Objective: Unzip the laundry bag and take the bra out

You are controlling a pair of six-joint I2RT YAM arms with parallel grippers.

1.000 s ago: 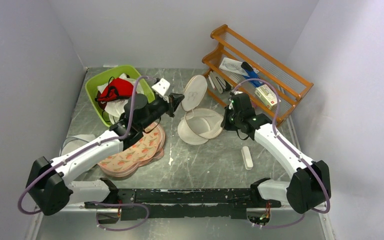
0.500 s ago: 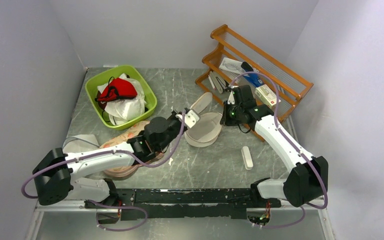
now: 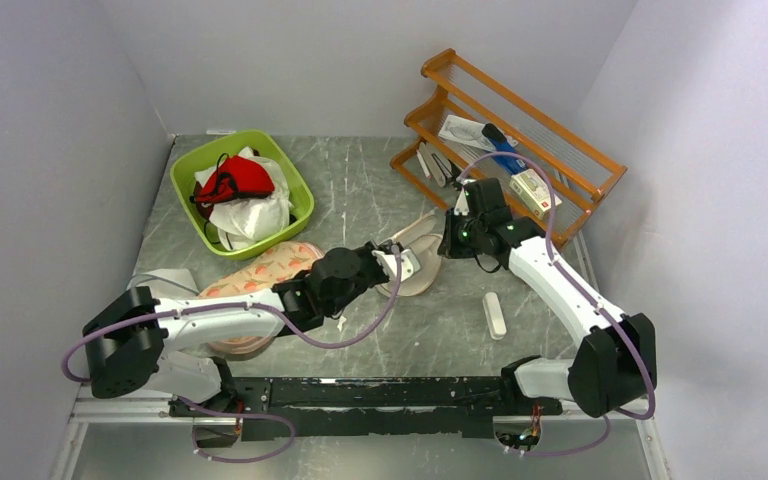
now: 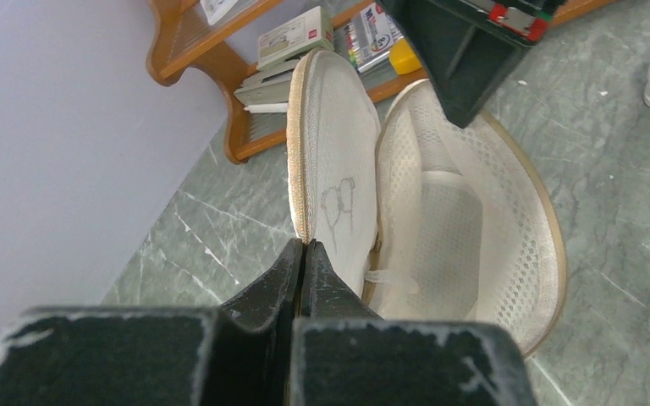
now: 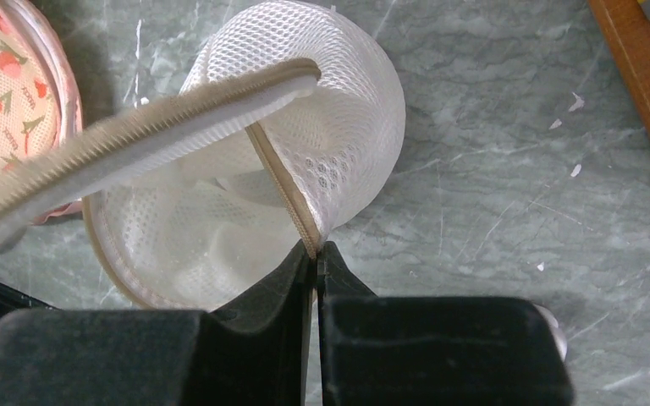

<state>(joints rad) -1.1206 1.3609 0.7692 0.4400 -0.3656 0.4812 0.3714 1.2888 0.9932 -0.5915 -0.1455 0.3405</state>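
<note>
From above: stretched low to mid-table, left gripper (image 3: 418,256) at the laundry bag (image 3: 430,280), right gripper (image 3: 450,240) angled down at its far edge; red bra (image 3: 235,180) apart in the green basin (image 3: 290,172). Left wrist: pressed together on the raised lid's rim. Right wrist: pinched tight on the bag's zipper edge
</note>
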